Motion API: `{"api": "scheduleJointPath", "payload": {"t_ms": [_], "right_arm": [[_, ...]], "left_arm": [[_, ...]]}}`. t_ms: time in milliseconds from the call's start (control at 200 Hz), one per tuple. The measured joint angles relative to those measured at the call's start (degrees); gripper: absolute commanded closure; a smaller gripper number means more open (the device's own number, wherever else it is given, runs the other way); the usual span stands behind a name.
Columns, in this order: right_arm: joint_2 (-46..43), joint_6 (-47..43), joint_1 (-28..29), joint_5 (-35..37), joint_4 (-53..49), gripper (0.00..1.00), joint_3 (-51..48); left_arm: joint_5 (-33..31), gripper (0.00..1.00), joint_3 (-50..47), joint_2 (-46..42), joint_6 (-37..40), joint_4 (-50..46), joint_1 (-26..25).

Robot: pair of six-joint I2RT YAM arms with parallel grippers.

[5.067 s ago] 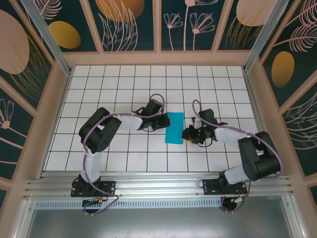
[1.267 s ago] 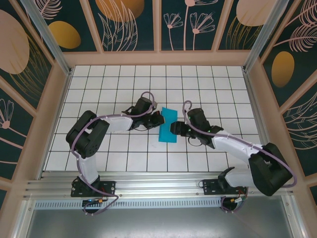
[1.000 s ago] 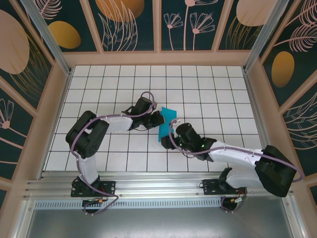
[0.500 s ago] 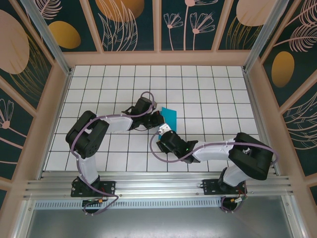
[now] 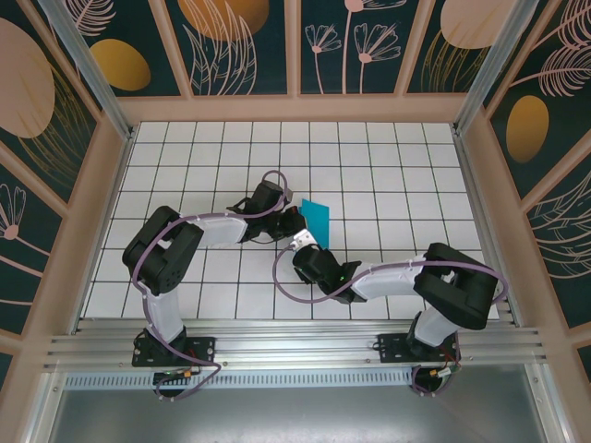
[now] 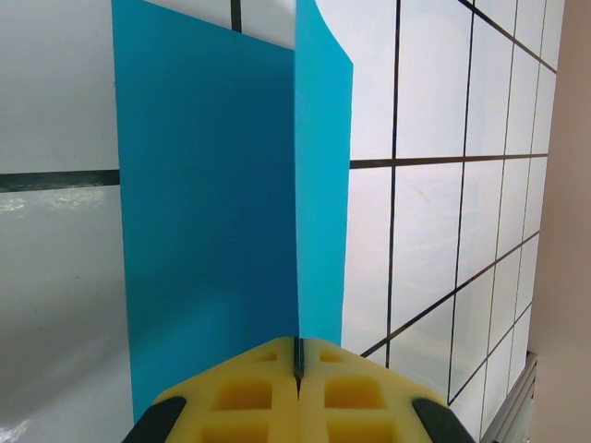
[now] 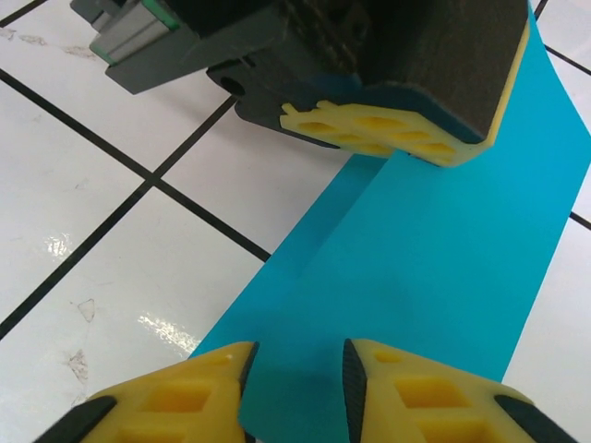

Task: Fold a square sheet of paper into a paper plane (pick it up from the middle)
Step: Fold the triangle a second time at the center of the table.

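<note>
The square sheet of paper [image 5: 317,220] is teal and folded in half, and it stands tilted up off the tiles at mid-table. My left gripper [image 5: 294,222] is shut on its left side; in the left wrist view the yellow pads [image 6: 259,388] pinch the folded paper [image 6: 212,221] at its upper layer's free edge. My right gripper [image 5: 305,244] is at the paper's near end. In the right wrist view its fingers [image 7: 185,392] stand apart, either side of the near edge of the paper [image 7: 443,268], with a gap still showing. The left gripper's pads [image 7: 388,129] show beyond.
White gridded table [image 5: 388,175] inside a walled enclosure, with posts at the corners. The right arm [image 5: 397,272] curls low across the near middle tiles, and the left arm [image 5: 212,226] stretches in from the left.
The right arm has swung from the paper's right side round to its near end, and its jaws have widened a little. The left gripper has kept its grip and risen a little.
</note>
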Motion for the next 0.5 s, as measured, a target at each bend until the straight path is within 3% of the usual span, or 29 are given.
{"api": "scheduleJointPath", "payload": {"t_ms": [210,325,385,500], "right_arm": [[-0.4,-0.2,0.1,0.8,0.2,0.92,0.0],[-1.3,0.1,0.1,0.8,0.2,0.99,0.0],[-2.1,0.4,-0.1,0.4,0.1,1.0,0.0],[-4.3,2.6,-2.3,-3.3,-0.6,1.0,0.0]], "left_arm": [[-0.1,0.88,0.0,0.0,0.0,-0.7,0.0],[-0.9,0.77,0.0,-0.1,-0.2,-1.3,0.0],[-2.1,0.61,0.0,-0.6,-0.1,-2.1,0.0],[-6.2,0.54,0.0,-3.5,-0.2,-4.6,0.0]]}}
